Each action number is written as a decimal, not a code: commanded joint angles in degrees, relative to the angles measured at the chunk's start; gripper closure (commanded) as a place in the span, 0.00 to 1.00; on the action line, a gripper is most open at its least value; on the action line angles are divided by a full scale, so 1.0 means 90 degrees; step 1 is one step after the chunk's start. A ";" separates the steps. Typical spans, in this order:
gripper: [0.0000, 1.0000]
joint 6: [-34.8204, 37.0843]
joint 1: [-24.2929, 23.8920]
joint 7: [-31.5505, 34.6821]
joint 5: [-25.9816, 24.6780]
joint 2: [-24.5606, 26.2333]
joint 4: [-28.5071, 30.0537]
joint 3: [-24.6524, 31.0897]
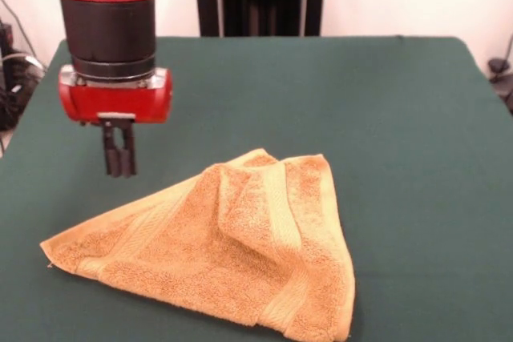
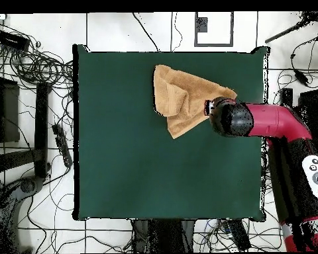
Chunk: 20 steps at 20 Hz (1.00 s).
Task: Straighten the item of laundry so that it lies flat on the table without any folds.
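Front and overhead views of my arm (image 1: 108,14): the black forearm section and red wrist housing (image 1: 115,95) point straight down, entering the front view from the top left. My gripper (image 1: 119,162) hangs below the housing with its two dark fingers (image 1: 112,150) pressed together, holding nothing. Seen from above, the red link (image 2: 274,122) reaches in sideways from the right.

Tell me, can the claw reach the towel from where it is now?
Probably yes: the claw hangs well above the table, over the towel's edge, with nothing between them.
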 commanded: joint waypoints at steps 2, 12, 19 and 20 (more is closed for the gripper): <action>1.00 0.1144 -0.0234 -0.2305 0.0339 0.0260 0.1261 0.1391; 1.00 0.1484 -0.0507 -0.2450 0.0254 0.0506 0.1379 0.1910; 1.00 0.1601 -0.0622 -0.2695 0.0094 0.0750 0.1521 0.2191; 1.00 0.1581 -0.0642 -0.2721 0.0063 0.0768 0.1545 0.2235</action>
